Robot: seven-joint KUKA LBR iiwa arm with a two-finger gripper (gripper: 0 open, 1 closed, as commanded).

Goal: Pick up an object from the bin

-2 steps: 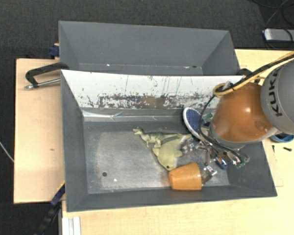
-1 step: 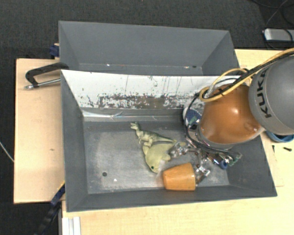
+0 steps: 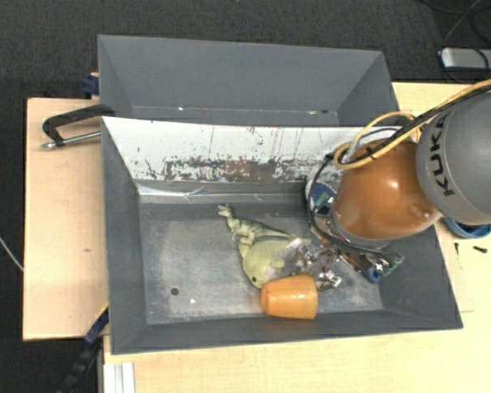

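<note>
My gripper [image 3: 317,262] hangs low in the bin's right half, its metal fingertips just under the orange dome. A pale yellow-green toy lizard [image 3: 259,252] lies on the bin floor right beside the fingertips, on their left, its tail pointing up-left. An orange rounded cup-like piece [image 3: 290,296] lies on its side near the front wall, just below the fingertips. Whether anything sits between the fingers is hidden by clutter.
The arm with its orange dome and cables covers the right side of the bin. The left half of the bin floor is bare grey metal. The back wall is scratched and shiny.
</note>
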